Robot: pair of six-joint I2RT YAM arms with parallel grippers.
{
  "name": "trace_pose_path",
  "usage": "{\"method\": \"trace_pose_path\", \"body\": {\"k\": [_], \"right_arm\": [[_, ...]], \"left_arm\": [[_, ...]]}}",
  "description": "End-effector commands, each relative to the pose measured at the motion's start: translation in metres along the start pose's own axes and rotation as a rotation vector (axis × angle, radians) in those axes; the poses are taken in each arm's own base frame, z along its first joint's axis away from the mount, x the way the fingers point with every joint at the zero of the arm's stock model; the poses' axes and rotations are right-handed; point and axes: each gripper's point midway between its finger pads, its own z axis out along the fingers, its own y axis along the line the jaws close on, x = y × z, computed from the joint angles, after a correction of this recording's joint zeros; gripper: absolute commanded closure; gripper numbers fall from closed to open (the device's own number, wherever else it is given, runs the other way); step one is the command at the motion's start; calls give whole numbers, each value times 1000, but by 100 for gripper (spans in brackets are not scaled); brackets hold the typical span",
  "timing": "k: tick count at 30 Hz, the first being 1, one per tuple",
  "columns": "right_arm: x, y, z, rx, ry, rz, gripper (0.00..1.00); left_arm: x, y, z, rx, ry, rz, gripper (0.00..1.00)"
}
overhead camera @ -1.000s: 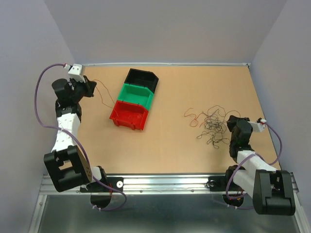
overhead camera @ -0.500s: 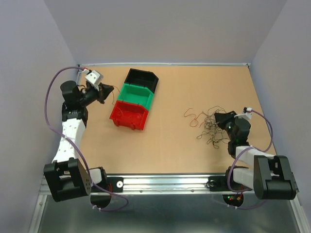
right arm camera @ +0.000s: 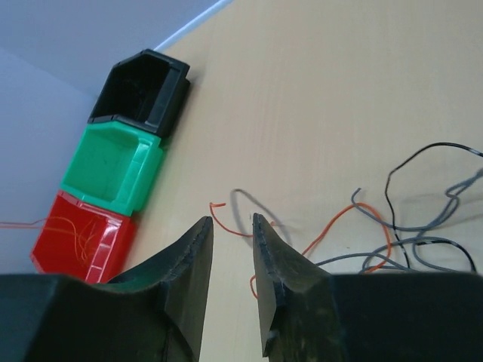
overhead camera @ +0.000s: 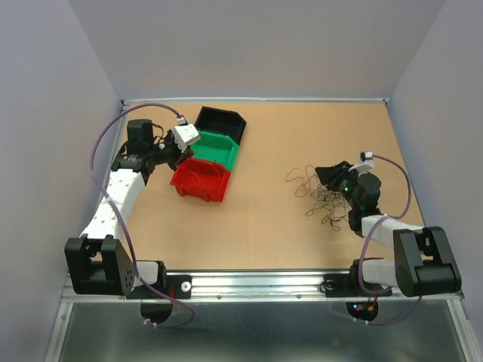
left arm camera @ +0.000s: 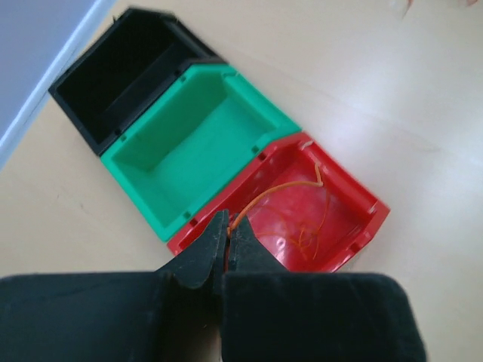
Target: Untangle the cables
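1. Fingers of the left gripper (left arm camera: pixel 229 226) clench a thin orange strand (left arm camera: pixel 281 188) that arcs over the red bin (left arm camera: pixel 367 226).
2. The green bin (left arm camera: pixel 133 175) and black bin (left arm camera: pixel 78 106) adjoin it in a row.
3. The tangled cables (overhead camera: pixel 326 197) lie on the table (overhead camera: pixel 264 226), right of the bins.
4. The right gripper (right arm camera: pixel 230 230), jaws parted and released, hangs just beside the tangle.

Top view: high, from near edge, whole table (overhead camera: pixel 264 234). Left wrist: close above bins (left arm camera: pixel 189 162). Right wrist: seemingly low, same bins distant.

The tan table (overhead camera: pixel 256 226) carries a black bin (overhead camera: pixel 220 121), green bin (overhead camera: pixel 213 147) and red bin (overhead camera: pixel 200 179), seemingly touching, and tangled cables (overhead camera: pixel 324 196).
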Motion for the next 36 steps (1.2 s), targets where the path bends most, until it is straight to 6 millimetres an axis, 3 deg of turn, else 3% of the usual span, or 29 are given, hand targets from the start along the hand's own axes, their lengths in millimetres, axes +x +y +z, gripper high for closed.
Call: {"method": "trace_pose_path", "body": {"k": [1, 5, 8, 9, 16, 21, 22, 30, 31, 36], "right_arm": [[-11, 33, 16, -113, -4, -93, 66], [-6, 38, 19, -125, 17, -106, 66], [-6, 38, 20, -123, 17, -109, 66], [-6, 39, 20, -125, 17, -111, 66], [1, 38, 23, -125, 44, -115, 65], [5, 35, 24, -118, 55, -119, 65], [5, 35, 24, -117, 56, -119, 65], [10, 33, 30, -119, 80, -114, 65], [10, 34, 30, -123, 81, -116, 65], [14, 35, 32, -130, 96, -118, 54]], "left_arm": [[29, 11, -6, -21, 183, 88, 100], [58, 22, 0, -59, 355, 126, 100], [75, 15, 12, -23, 459, 154, 100], [80, 8, 23, 3, 485, 170, 100], [105, 5, 58, 28, 635, 178, 100], [125, 11, 67, 4, 715, 178, 100], [125, 13, 66, -10, 717, 186, 100], [103, 18, 51, -47, 680, 219, 68], [95, 21, 47, -64, 663, 229, 58], [72, 23, 33, -87, 622, 260, 41]]}}
